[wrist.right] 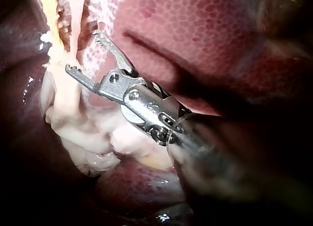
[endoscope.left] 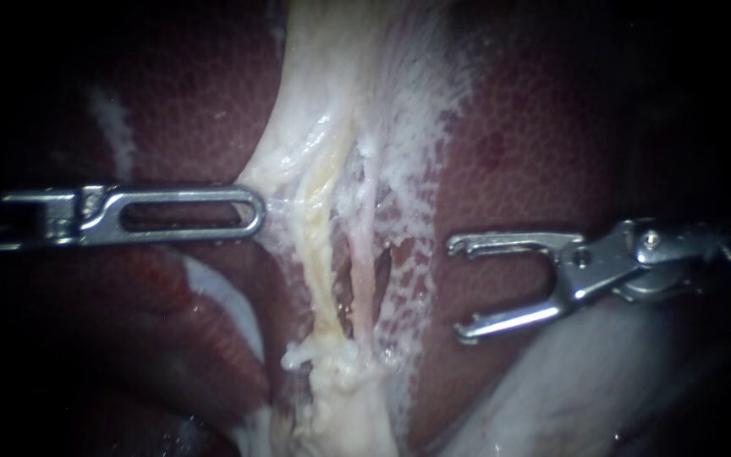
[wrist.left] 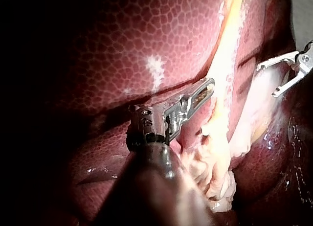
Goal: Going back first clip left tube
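— Where is our left tube [endoscope.left: 321, 254]?

— It is the yellowish one of the two strands, bare between our two instruments. It runs just ahead of the tip of our left instrument [endoscope.left: 249, 211]. The pinker right tube [endoscope.left: 367, 262] lies just beyond it, on the side nearer our right instrument [endoscope.left: 460, 289].

— Do we see a clip on it?

— No. Along the stretch that shows, we find no clip on either tube, so we cannot confirm that a first clip is seated.

— What about our right instrument?

— Its hook-tipped jaws gape wide with only a gap between them. Whether a clip is loaded along them we cannot tell. They face the tubes but stand well apart from them, over the liver [endoscope.left: 501, 127]. The right wrist view agrees: the tubes are ahead of the jaws, not between them.

— And the left one?

— Its slotted jaws lie together and, as far as we can see, grip the edge of the white tissue [endoscope.left: 289, 169] beside the left tube.

— So how far along are we?

— We judge the right instrument clear of the tube. If this step is a withdrawal, little of it is left. If it is a return to the tube, the whole approach lies ahead of us, and so does closing a clip around the left tube.
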Robot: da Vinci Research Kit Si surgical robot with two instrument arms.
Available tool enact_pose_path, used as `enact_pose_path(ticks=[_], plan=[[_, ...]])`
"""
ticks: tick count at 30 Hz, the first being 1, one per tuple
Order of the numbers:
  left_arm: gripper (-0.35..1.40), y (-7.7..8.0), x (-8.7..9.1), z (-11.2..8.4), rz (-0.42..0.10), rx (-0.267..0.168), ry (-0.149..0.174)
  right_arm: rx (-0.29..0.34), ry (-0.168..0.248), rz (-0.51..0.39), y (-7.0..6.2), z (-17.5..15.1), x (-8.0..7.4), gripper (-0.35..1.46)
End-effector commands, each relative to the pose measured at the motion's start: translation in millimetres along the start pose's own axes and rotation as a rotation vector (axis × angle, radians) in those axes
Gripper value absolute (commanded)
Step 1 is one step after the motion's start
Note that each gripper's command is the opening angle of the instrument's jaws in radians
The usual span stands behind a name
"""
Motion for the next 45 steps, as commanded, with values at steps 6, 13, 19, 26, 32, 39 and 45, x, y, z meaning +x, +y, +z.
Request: enact_pose_path(ticks=[6,13,19,26,32,39,45], plan=[[-0.35,0.0,0.1,0.2,0.000,0.002,0.001,0.001,0.000,-0.015,0.0,-0.3,0.4,0.60],[-0.35,0.2,0.4,0.6,0.002,0.000,-0.001,0.002,0.003,-0.020,0.0,-0.4,0.4,0.60],[-0.35,0.7,1.2,1.9,0.013,0.007,0.005,0.002,0.003,-0.021,0.0,-0.4,0.4,0.60],[-0.35,0.7,2.5,3.7,0.012,0.017,-0.005,0.002,0.003,-0.021,0.0,-0.4,0.4,0.60],[-0.35,-0.1,2.8,4.3,0.011,0.024,-0.019,0.001,0.003,-0.021,0.0,-0.4,0.4,0.60],[-0.35,-0.1,3.0,4.7,0.011,0.026,-0.026,0.001,0.003,-0.021,0.0,-0.4,0.3,0.60],[-0.35,-0.1,3.1,4.9,0.006,0.025,-0.026,0.001,0.003,-0.021,0.0,-0.4,0.3,0.60]])
